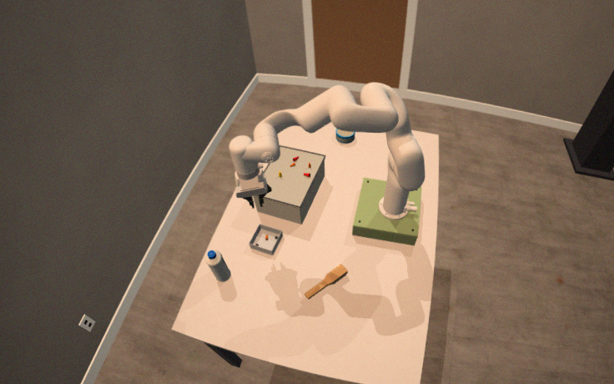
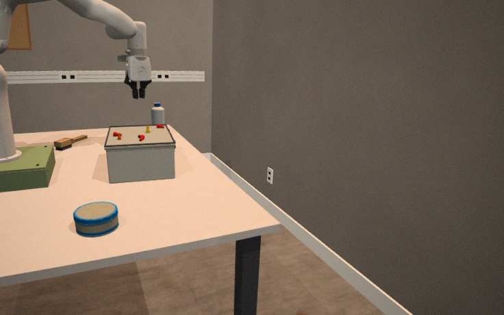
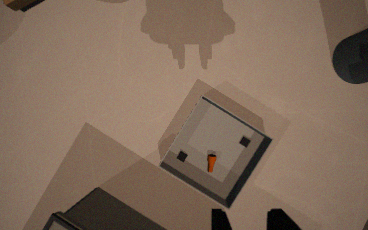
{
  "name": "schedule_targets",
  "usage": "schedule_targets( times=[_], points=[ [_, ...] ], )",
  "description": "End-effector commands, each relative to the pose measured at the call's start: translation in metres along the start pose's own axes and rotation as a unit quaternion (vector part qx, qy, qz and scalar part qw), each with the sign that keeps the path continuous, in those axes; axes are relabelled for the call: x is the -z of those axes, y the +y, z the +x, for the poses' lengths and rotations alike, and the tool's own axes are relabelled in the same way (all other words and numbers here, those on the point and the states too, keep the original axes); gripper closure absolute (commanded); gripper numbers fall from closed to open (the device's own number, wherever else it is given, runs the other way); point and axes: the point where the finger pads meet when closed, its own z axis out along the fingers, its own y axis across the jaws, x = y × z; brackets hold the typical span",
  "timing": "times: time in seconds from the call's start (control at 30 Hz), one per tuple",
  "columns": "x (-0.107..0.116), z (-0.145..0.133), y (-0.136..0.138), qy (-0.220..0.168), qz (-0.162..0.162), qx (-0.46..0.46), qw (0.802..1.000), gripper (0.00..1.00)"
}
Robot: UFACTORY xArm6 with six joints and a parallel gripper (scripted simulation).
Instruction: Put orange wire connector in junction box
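The grey tool case (image 1: 294, 180) stands on the table with several small wire connectors on its lid, among them an orange one (image 1: 292, 164), red ones (image 1: 307, 174) and a yellow one (image 1: 279, 174). They also show in the exterior view (image 2: 119, 137). The small steel junction box (image 1: 265, 239) sits in front of the case, and one orange connector (image 3: 212, 162) lies inside the box (image 3: 216, 150). My gripper (image 1: 251, 201) hangs high beside the case's corner, above and a little off the box. Its fingers stand slightly apart with nothing between them.
A grey bottle with a blue cap (image 1: 218, 265) stands left of the box. A wooden brush (image 1: 325, 280) lies toward the table's front. A round blue-rimmed tin (image 1: 344, 134) sits behind the case. My arm's green base (image 1: 387, 217) is at the right.
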Motion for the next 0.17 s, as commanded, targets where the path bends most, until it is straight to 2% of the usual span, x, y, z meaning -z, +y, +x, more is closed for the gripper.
schedule_targets(
  times=[0.0,0.13],
  points=[
    [0.0022,0.0,0.0012,0.0,-0.003,0.0,1.0,0.73],
    [0.0022,0.0,0.0012,0.0,-0.003,0.0,1.0,0.73]
  ],
)
